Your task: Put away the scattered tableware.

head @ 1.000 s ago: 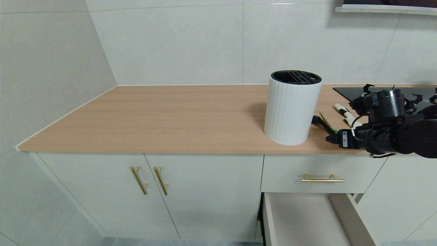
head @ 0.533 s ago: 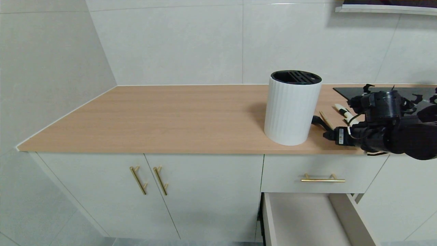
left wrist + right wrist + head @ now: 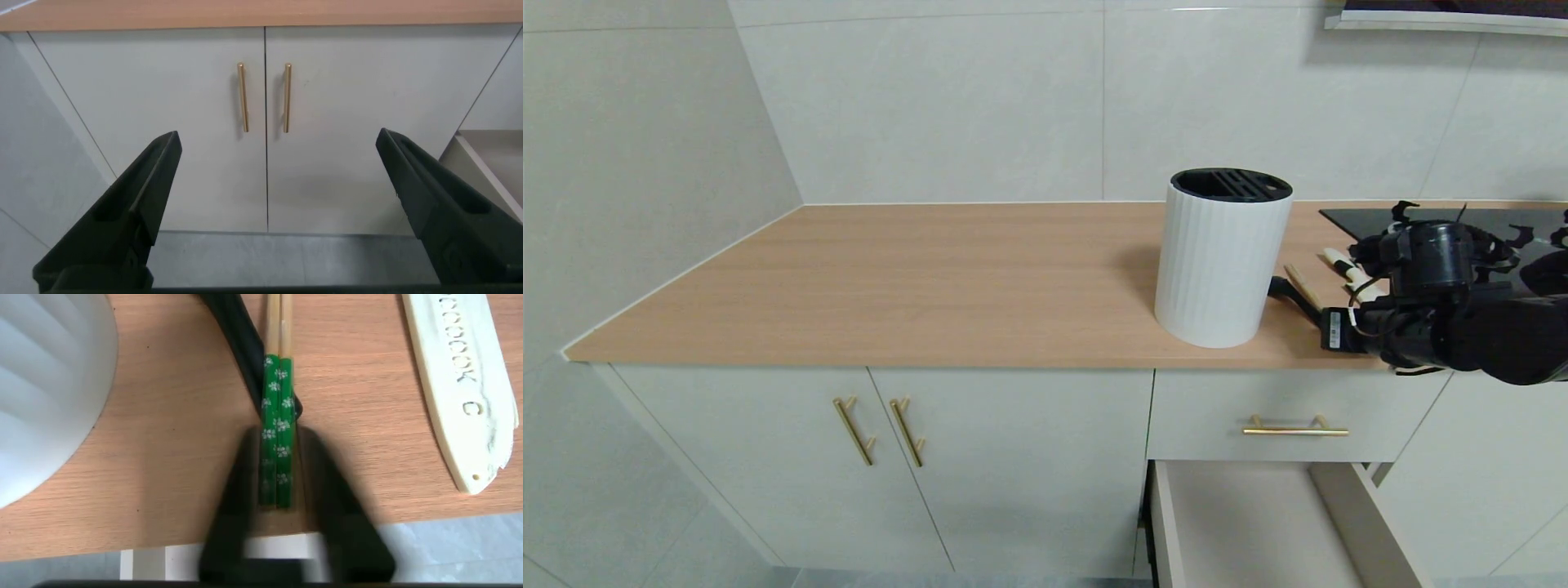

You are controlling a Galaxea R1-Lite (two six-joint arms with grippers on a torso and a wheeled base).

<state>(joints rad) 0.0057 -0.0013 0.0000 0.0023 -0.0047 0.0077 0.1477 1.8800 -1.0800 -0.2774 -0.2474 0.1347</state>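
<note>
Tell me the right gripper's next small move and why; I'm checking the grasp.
Probably close the right gripper: its fingers flank the green ends of the chopsticks lying on the counter, seemingly not yet pinching.

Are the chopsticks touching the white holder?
Apart. The right wrist view shows bare countertop and a black handle between the chopsticks and the holder.

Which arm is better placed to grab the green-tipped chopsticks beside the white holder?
Right. The right tool is at the chopsticks' green ends, near the countertop's front edge, beside the white holder. The left tool hangs open, low in front of the cabinet doors, away from the countertop.
</note>
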